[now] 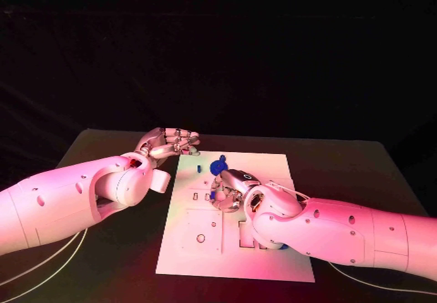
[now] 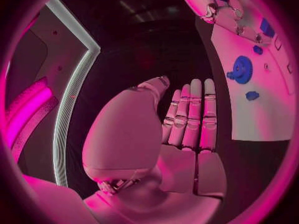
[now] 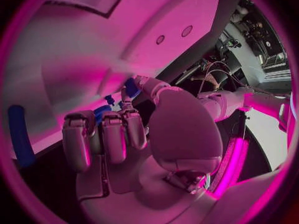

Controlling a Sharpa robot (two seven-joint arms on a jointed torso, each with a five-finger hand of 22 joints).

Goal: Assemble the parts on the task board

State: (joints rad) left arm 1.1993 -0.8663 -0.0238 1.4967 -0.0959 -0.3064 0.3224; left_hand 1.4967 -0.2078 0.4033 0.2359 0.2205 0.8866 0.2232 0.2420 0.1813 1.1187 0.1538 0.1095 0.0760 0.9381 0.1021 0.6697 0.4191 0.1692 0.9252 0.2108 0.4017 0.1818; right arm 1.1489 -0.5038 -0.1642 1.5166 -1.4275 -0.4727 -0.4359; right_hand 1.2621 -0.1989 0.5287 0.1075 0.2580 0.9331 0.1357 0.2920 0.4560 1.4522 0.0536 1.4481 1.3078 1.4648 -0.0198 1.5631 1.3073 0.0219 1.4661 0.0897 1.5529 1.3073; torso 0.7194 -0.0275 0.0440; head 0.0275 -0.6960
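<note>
**benchrat:** So where are we? In the head view the white board (image 1: 239,249) sits mid-frame on the black table (image 1: 100,142), and the right hand (image 1: 230,192) is held above its upper half, just below a round blue gear (image 1: 218,166) near the top centre of the board.

**torque_tom:** Yeah. The right wrist view has that hand's fingers (image 3: 106,137) curled in above the board, with a small blue piece (image 3: 131,87) at the thumb tip. I honestly can't tell if it's pinching it or just touching it. There's also a blue bar (image 3: 19,137) at the left edge of that circle.

**benchrat:** Left hand (image 1: 167,144)?

**torque_tom:** Hanging off the board's upper left corner, holding nothing. In the left wrist view its fingers (image 2: 191,117) are straight and side by side, palm open.

**benchrat:** How do you reckon the parts handle?

**torque_tom:** My guess is light, hard plastic, stiff, kinda slick against metal fingertips. Small enough to pop out of a pinch or skitter across the board if nudged. I'd take the gear by its toothed rim, opposite sides, not the flat face. The little piece needs a fingertip pinch on its sides, kept square so it drops into its seat.
</note>
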